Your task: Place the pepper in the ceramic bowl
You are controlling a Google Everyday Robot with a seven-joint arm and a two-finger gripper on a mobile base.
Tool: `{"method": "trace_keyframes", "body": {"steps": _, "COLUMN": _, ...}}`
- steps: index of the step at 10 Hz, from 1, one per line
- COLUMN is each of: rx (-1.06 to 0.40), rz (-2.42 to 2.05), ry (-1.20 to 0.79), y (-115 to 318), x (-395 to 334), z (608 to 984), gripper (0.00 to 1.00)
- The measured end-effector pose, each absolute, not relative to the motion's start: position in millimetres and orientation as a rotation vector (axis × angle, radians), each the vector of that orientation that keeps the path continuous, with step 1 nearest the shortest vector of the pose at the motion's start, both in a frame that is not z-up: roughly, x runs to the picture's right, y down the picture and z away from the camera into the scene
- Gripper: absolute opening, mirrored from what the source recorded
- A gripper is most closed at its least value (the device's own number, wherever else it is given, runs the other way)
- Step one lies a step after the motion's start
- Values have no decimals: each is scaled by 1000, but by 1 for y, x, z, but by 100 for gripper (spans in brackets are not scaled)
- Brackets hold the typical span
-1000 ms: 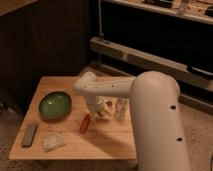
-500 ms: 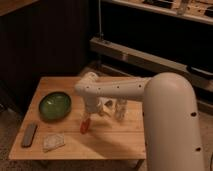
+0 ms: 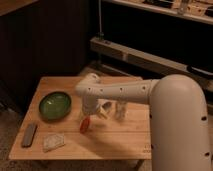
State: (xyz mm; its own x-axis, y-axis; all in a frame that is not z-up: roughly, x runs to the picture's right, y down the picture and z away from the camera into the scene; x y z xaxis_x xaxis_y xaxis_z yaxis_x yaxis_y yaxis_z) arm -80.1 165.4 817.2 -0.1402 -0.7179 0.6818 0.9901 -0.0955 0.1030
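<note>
The pepper (image 3: 85, 125) is small, elongated and red-orange, and lies on the wooden table (image 3: 115, 137) just right of the middle front. My gripper (image 3: 88, 116) hangs from the white arm directly above the pepper's upper end, at or very close to it. The ceramic bowl (image 3: 55, 106) has a glossy green inside and a darker rim. It sits on the table's left side, a short way left of the gripper, and nothing shows in it.
A grey flat bar (image 3: 29, 135) lies at the front left corner. A pale crumpled item (image 3: 53, 141) lies near the front edge. A white-yellow cylindrical item (image 3: 120, 108) and a pale small item (image 3: 104, 107) stand right of the gripper. Dark cabinets and shelves stand behind the table.
The white arm has swung and its bulky part now fills more of the right side. The gripper stays over the pepper, at about the same height. The pepper and the bowl have hardly moved.
</note>
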Motion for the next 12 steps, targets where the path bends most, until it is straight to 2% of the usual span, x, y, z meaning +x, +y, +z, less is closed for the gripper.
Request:
{"method": "trace_keyframes", "body": {"steps": 5, "rx": -481, "rz": -1620, "ry": -674, "y": 167, "x": -108, "z": 833, "gripper": 83}}
{"method": "trace_keyframes", "body": {"steps": 12, "rx": -526, "rz": -1596, "ry": -755, "y": 190, "x": -127, "z": 855, "gripper": 83}}
